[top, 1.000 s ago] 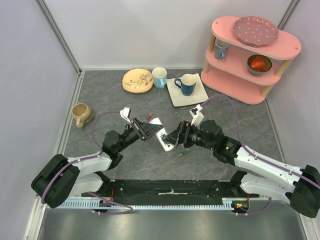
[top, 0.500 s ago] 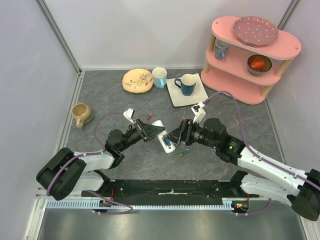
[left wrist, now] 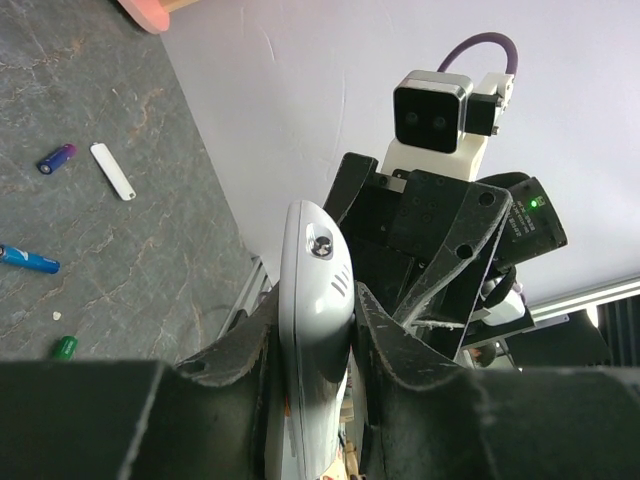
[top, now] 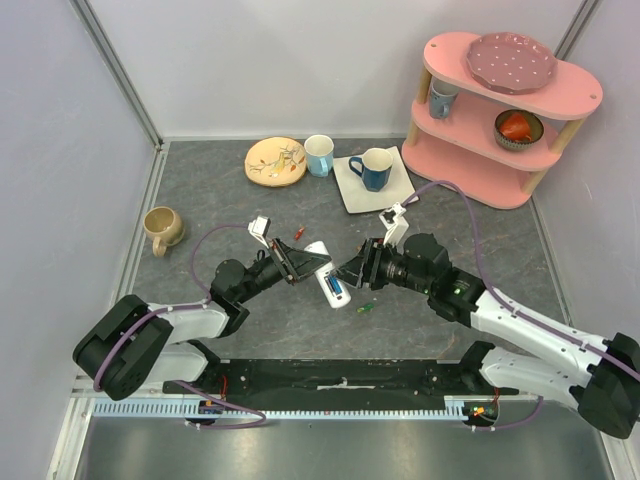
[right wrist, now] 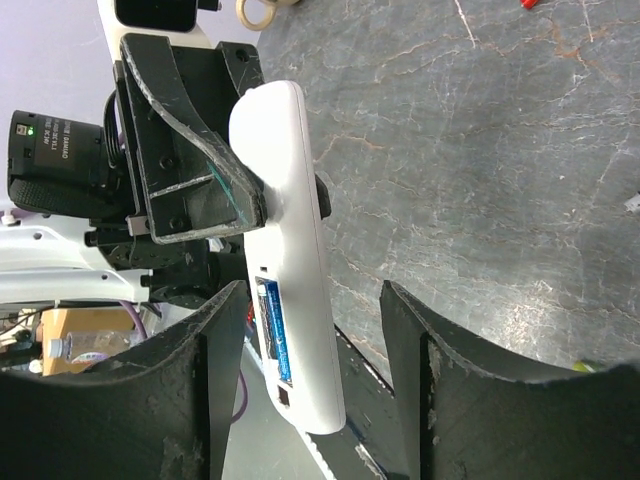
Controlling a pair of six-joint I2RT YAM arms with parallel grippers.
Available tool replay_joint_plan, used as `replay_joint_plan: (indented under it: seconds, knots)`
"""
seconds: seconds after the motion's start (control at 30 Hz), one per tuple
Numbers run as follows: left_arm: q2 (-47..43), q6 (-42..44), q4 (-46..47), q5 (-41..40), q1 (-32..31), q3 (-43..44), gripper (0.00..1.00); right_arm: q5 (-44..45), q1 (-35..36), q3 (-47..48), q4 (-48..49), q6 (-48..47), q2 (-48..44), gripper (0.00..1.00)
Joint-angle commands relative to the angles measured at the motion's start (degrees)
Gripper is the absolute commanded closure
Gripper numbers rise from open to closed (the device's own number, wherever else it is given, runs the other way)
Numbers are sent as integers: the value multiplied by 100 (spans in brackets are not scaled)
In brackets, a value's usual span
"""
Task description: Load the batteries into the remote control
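My left gripper [top: 303,262] [left wrist: 315,300] is shut on the remote control [top: 326,270] [left wrist: 312,300], a slim white bar held above the table. Its dark recess faces my right gripper, and a blue battery [top: 336,290] [right wrist: 274,340] lies in the recess. My right gripper [top: 352,272] [right wrist: 312,290] is open, its fingers [right wrist: 215,380] straddling the remote's free end [right wrist: 295,300] with a gap on one side. Loose on the table lie a green battery [top: 366,307] [left wrist: 64,347], a red one [top: 298,233], a blue one [left wrist: 28,260] and a blue-purple one [left wrist: 56,158].
A small white cover piece [left wrist: 112,171] lies near the loose batteries. Farther back stand a beige mug [top: 163,228], a patterned plate [top: 275,160], a light blue cup [top: 319,154], a blue mug [top: 372,168] on a white square plate, and a pink shelf [top: 505,150].
The left arm held the remote almost still. My right gripper drew back a little, its jaws narrowed, and the blue battery now shows in the recess.
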Motion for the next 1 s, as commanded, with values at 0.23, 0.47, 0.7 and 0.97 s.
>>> replay_joint_plan:
  seconds: [0.23,0.47,0.7,0.97]
  knots:
    - [-90,-200,550,119,-1,168,98,-207,-20,-122,235,-99,169,44]
    - [-90,-270,726,110,-1,203,98,-181,-20,-192,235,-100,231,50]
    - [-230,-297,674,84,-1,256,98,-128,-20,-254,226,-108,275,54]
    - [-292,-200,358,92,-1,239,98,-102,-38,-201,226,-65,126,44]
